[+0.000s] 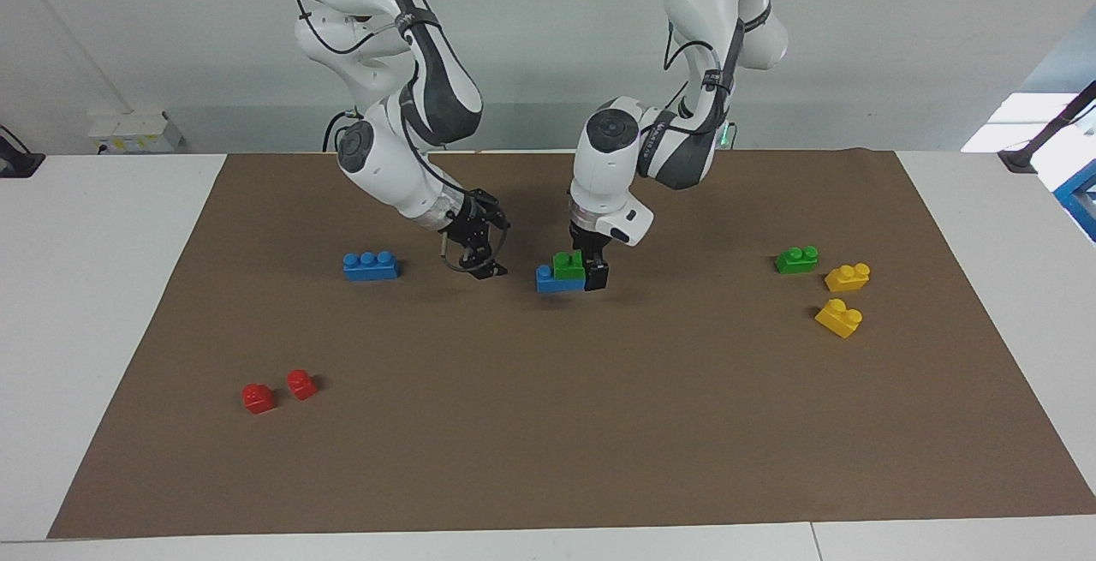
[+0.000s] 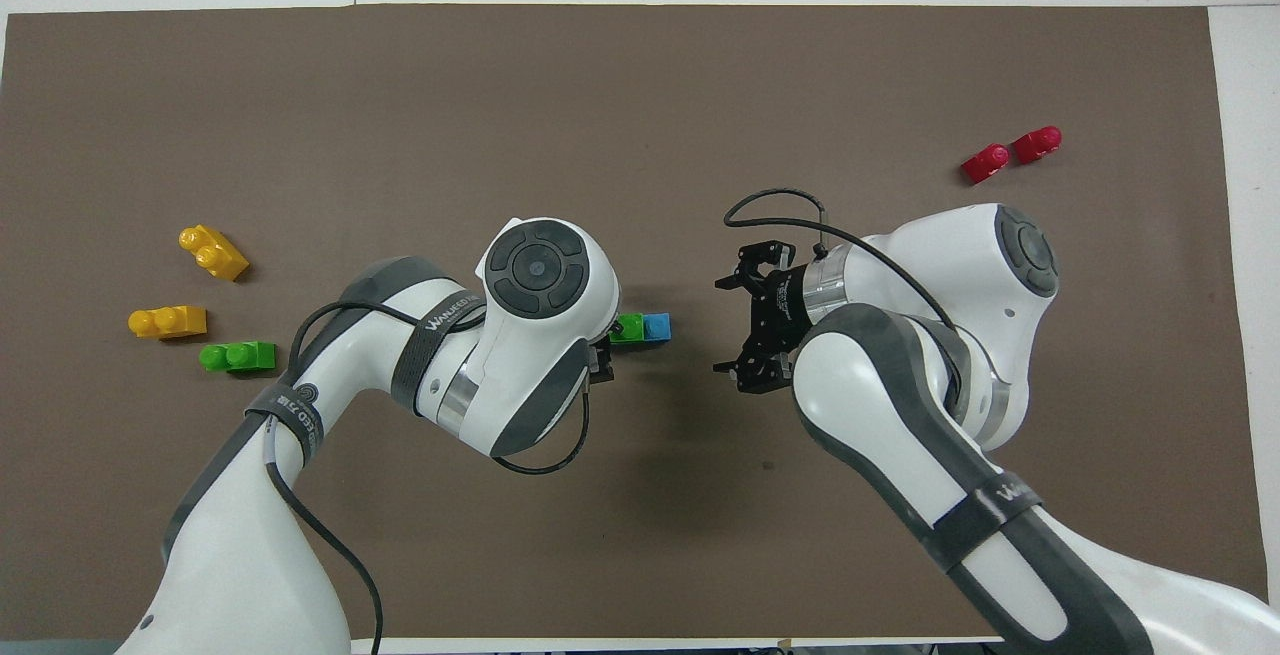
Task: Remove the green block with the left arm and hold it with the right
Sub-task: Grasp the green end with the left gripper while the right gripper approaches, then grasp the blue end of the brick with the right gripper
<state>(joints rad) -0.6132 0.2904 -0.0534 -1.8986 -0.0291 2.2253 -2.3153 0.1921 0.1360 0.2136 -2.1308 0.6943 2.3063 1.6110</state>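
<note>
Red blocks, two of them (image 1: pixel 278 390), lie nearest the facing camera, toward the right arm's end of the mat (image 1: pixel 548 458), well apart from the work. At the middle, the left gripper (image 1: pixel 591 274) is down at the stacked pair: its dark fingers sit against the green block (image 1: pixel 568 264), which rides on one end of a blue block (image 1: pixel 555 279); whether they are actually clamped on it cannot be told, since the wrist hides them from above. The right gripper (image 1: pixel 476 246) hangs just beside the stack on the side of the bare blue end, its fingers spread and holding nothing. The blue block's long axis runs across the table between the two grippers, so the right one looks placed to pin the blue end while the left pulls upward. Counted: two green blocks, the spare (image 1: pixel 796 259) near two yellow ones (image 1: pixel 843 295); two blue, the second (image 1: pixel 370 265) alone.
</note>
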